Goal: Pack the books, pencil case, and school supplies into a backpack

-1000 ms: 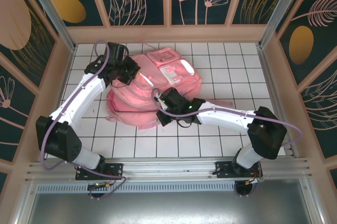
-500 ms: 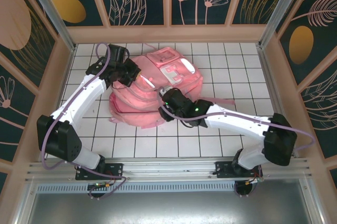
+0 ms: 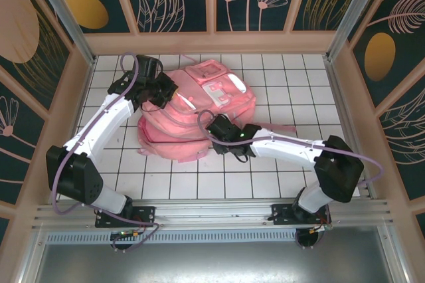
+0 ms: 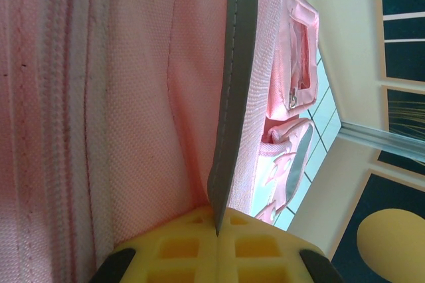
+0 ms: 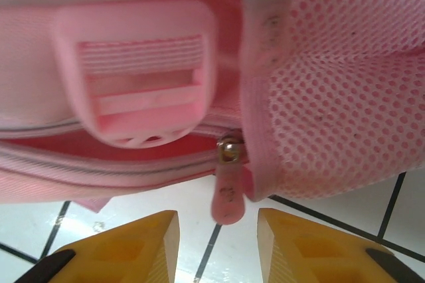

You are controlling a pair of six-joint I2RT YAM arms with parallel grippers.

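The pink backpack [image 3: 192, 113] is pictured lying on the tiled desk [image 3: 292, 90], its grey trim strip [image 4: 232, 97] clamped tight in the left fingers [image 4: 179, 246]. The right fingers [image 5: 133, 243] are held apart, empty, just short of the zipper pull [image 5: 228, 193]. Zip work is judged the step in hand; next, the pull must be centred and pinched. What lies inside is hidden.
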